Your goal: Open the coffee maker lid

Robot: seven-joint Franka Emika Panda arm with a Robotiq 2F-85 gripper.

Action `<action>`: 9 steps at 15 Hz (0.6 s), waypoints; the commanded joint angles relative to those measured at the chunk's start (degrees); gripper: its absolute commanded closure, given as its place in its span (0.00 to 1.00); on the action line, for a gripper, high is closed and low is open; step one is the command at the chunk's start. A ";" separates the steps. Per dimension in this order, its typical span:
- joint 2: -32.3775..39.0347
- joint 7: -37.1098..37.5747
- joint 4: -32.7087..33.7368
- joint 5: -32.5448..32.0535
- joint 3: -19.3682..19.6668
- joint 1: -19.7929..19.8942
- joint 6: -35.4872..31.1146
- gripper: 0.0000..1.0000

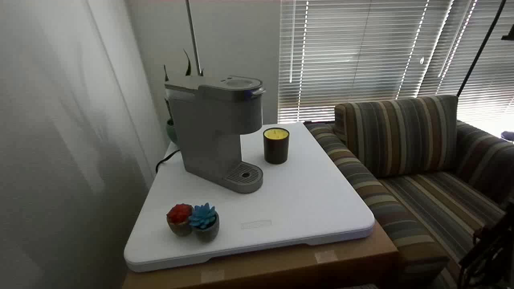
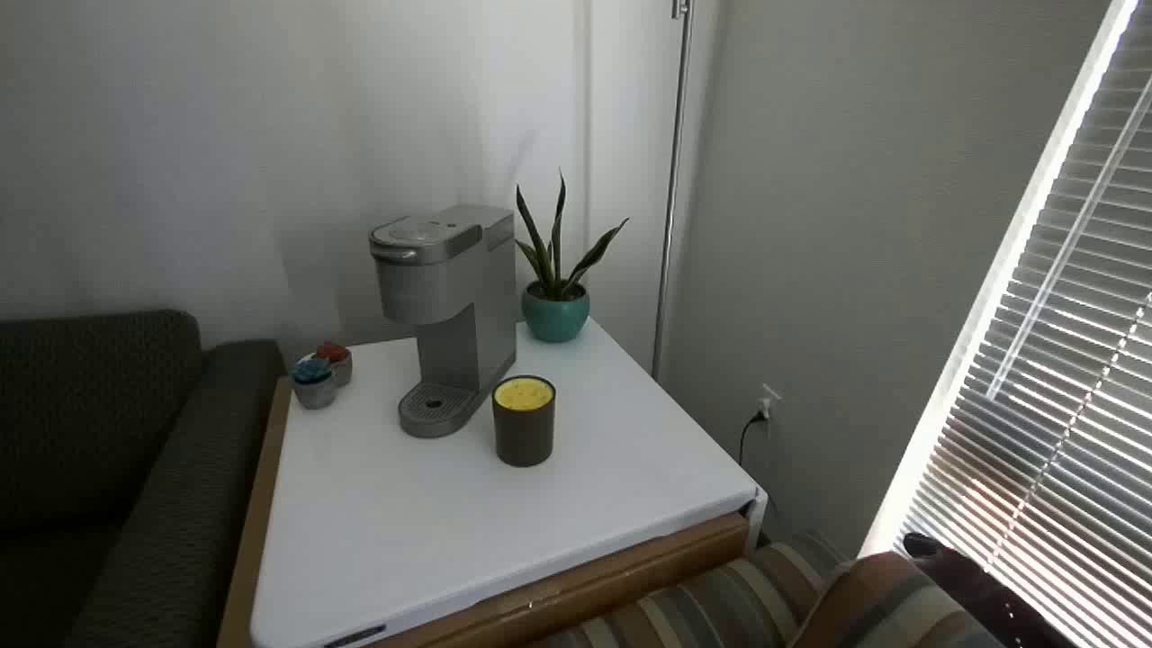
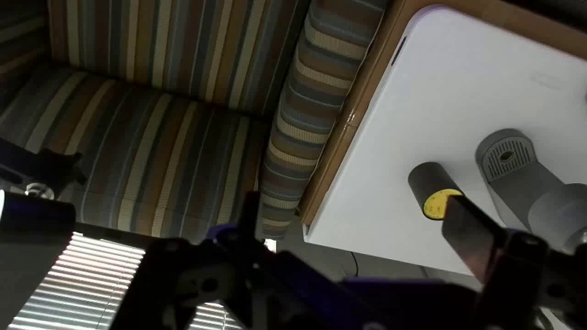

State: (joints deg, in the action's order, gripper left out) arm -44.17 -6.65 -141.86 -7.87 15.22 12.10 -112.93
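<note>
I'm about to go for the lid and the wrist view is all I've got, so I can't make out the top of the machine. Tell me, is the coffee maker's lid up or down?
Observer: Down. In both exterior views the lid sits closed on top of the coffee maker.
Operator: Got it. Any small things I'm missing?
Observer: Yes, a potted red succulent and a potted blue succulent stand close together on the white tabletop.
Operator: And at the coffee maker's back?
Observer: In an exterior view, a black cord runs out from behind its lower part.
</note>
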 commanded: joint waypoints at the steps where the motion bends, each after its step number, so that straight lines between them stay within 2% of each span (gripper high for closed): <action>1: 0.14 -0.26 0.18 0.31 -0.30 0.39 0.15 0.00; 4: 1.42 1.02 0.33 1.12 -0.65 -0.16 -3.66 0.00; 9: 9.63 4.02 1.59 6.20 -1.75 -3.87 -15.70 0.00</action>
State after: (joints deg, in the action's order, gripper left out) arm -41.32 -4.02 -141.87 -4.86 14.48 10.03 -122.38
